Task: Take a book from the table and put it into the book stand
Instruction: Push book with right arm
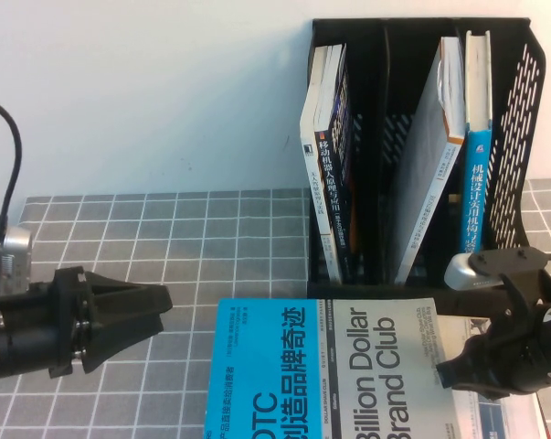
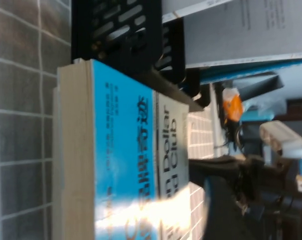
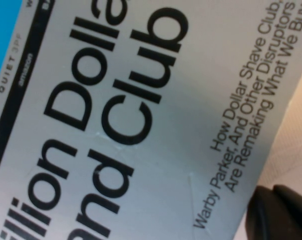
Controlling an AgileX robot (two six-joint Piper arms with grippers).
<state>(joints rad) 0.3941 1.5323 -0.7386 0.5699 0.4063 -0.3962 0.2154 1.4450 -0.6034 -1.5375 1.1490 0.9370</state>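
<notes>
Tabletop (image 1: 165,238) carries the stand (image 1: 522,119) at the back right, its outer slots holding books and the middle slot a leaning white one; the book (image 1: 325,366) lies flat just in front of it, cover up, its long axis across the robot from left to right, blue half toward the left arm. Right tool (image 1: 467,366) sits at the book's silver-grey end, touching or just over that edge, clearly the nearer arm, but whether it grips cannot be told. Left tool (image 1: 133,311) hangs with fingers close together and empty, just off the blue end, so the book lies between both tools.
</notes>
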